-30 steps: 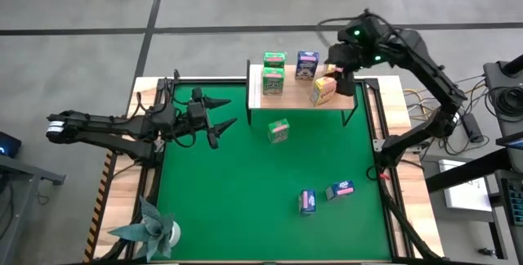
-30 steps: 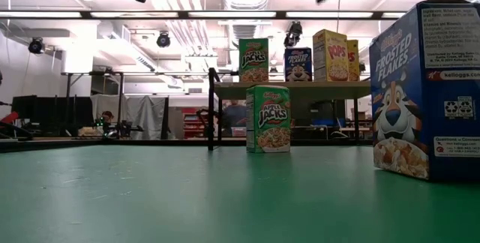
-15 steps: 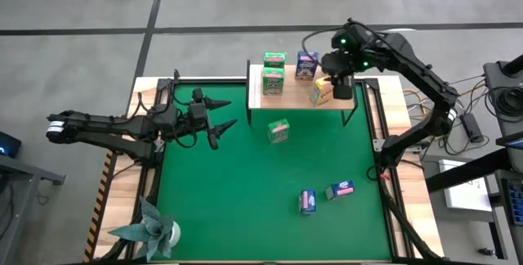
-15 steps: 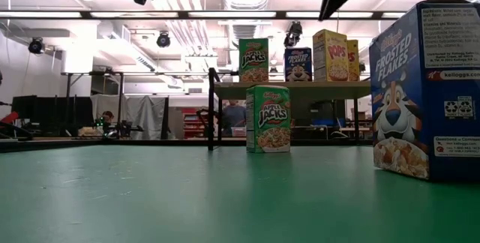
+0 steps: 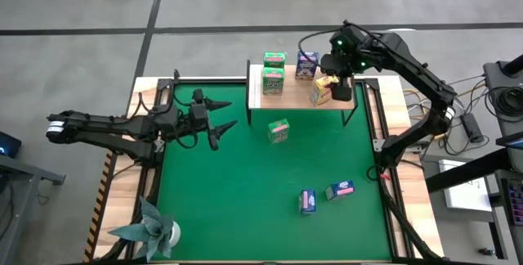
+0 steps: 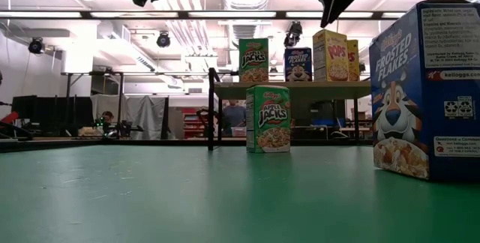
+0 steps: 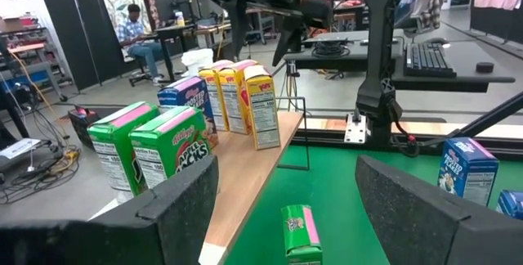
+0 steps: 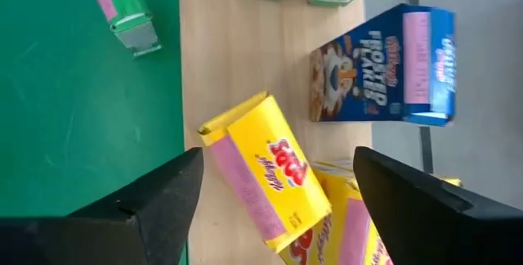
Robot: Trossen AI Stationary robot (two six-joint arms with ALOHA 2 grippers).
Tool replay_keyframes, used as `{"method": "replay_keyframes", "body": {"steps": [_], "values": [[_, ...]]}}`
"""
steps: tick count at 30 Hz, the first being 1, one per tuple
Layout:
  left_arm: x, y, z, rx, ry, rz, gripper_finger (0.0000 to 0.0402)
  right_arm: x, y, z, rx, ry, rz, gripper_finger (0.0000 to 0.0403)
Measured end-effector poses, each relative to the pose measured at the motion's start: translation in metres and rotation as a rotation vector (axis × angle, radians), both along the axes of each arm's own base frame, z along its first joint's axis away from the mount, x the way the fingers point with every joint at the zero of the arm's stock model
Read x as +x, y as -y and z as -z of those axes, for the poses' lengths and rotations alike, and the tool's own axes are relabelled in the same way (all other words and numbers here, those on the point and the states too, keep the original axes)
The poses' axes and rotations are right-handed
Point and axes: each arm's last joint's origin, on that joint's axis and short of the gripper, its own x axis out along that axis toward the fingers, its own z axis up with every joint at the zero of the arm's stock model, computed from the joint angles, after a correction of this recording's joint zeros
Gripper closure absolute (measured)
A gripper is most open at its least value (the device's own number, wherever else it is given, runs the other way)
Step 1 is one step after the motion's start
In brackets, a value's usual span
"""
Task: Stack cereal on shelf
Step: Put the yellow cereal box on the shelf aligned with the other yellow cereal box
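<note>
The shelf (image 5: 296, 100) stands at the mat's far edge. On it stand two green cereal boxes (image 5: 273, 70), a blue one (image 5: 307, 65) and three yellow ones (image 7: 243, 100), the nearest turned askew (image 8: 265, 175). My right gripper (image 5: 333, 83) hangs open just above the yellow boxes (image 6: 330, 54), its fingers either side of them and touching nothing. A third green box (image 5: 279, 131) stands on the mat below the shelf. Two blue boxes (image 5: 307, 202) (image 5: 340, 190) rest on the mat near its front right. My left gripper (image 5: 219, 111) waits open over the mat's left.
A folded teal paper plant (image 5: 151, 228) sits at the near left corner. The green mat (image 5: 245, 208) has free room in its middle and near left. The shelf's black legs (image 5: 353, 111) stand on the mat's far part. A person sits in the room beyond (image 7: 135, 32).
My right gripper has come down to just over the yellow boxes, tipping further downward. The boxes have kept their places.
</note>
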Motion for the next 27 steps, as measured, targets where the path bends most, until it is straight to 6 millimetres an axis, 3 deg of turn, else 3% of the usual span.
{"method": "replay_keyframes", "body": {"steps": [27], "values": [[0.000, 0.000, 0.002, 0.001, -0.018, 0.000, 0.0129, 0.024, 0.017, 0.032, 0.075, -0.127, -0.022, 0.0094]]}}
